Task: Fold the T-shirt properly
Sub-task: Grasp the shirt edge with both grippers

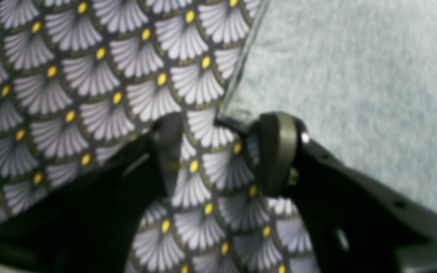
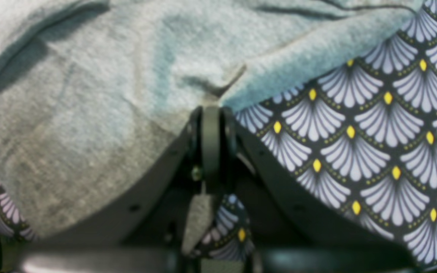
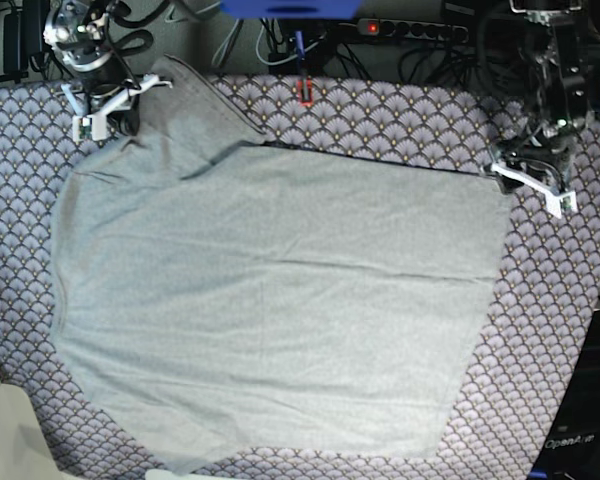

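- Right gripper (image 2: 211, 110) fills the right wrist view: jaws pressed together, pinching a small tuck of the T-shirt (image 2: 89, 113) right at its edge, just where the grey knit meets the patterned cloth (image 2: 355, 151). Judgement: it has grabbed a corner for the first fold.
- Left gripper (image 1: 218, 151): jaws apart, nothing between them. Hovers over the patterned cloth just beside the shirt's edge, probably lined up to take the matching corner.
- T-shirt (image 3: 270, 310) lies spread flat on the cloth, covering most of the table.
- Long axis runs side to side in the base view.
- Which end is the neck: can't tell. One sleeve-like flap bunches by the right gripper (image 3: 105, 105); the left gripper (image 3: 530, 170) sits at the opposite top corner.
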{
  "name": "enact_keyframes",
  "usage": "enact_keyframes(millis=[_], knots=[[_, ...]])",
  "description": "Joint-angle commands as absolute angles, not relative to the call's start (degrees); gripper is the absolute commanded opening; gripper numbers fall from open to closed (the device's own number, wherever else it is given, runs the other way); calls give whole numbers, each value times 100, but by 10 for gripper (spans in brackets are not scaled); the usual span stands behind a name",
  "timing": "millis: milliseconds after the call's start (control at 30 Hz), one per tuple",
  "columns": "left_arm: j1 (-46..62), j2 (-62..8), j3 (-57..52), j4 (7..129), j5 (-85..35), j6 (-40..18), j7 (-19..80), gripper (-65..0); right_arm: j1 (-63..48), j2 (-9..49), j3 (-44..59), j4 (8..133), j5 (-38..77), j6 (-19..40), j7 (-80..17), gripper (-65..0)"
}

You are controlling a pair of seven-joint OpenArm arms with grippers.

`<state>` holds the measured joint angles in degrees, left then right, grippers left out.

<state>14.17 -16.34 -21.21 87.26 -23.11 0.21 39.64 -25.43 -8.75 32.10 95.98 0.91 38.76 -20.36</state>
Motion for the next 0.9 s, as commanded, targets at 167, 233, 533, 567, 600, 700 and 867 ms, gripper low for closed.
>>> enact_keyframes(millis=[167, 233, 533, 567, 600, 700, 867], knots=[[1191, -1701, -2105, 8576, -2316, 13, 3873, -327, -2580, -900, 3204, 9622, 4, 4000, -2220, -650], [1174, -1692, -2097, 8541, -2334, 13, 3881, -328, -2580, -900, 3204, 9631, 4, 4000, -2220, -650], [1200, -1648, -1516, 8541, -2308, 13, 3864, -330, -2580, -900, 3204, 9657, 4, 4000, -2220, -650], [1200, -1648, -1473, 8541, -2308, 13, 3864, -330, -2580, -900, 3204, 9657, 4, 4000, -2220, -650], [1209, -1640, -1446, 8541, -2308, 13, 3864, -331, -2580, -900, 3204, 9657, 4, 4000, -2220, -650], [1226, -1640, -1446, 8585, -2308, 13, 3908, -371, -2580, -900, 3204, 9657, 4, 4000, -2220, -650], [1341, -1675, -1446, 8585, -2308, 13, 3908, -548, -2580, -900, 3204, 9657, 4, 4000, -2220, -650]])
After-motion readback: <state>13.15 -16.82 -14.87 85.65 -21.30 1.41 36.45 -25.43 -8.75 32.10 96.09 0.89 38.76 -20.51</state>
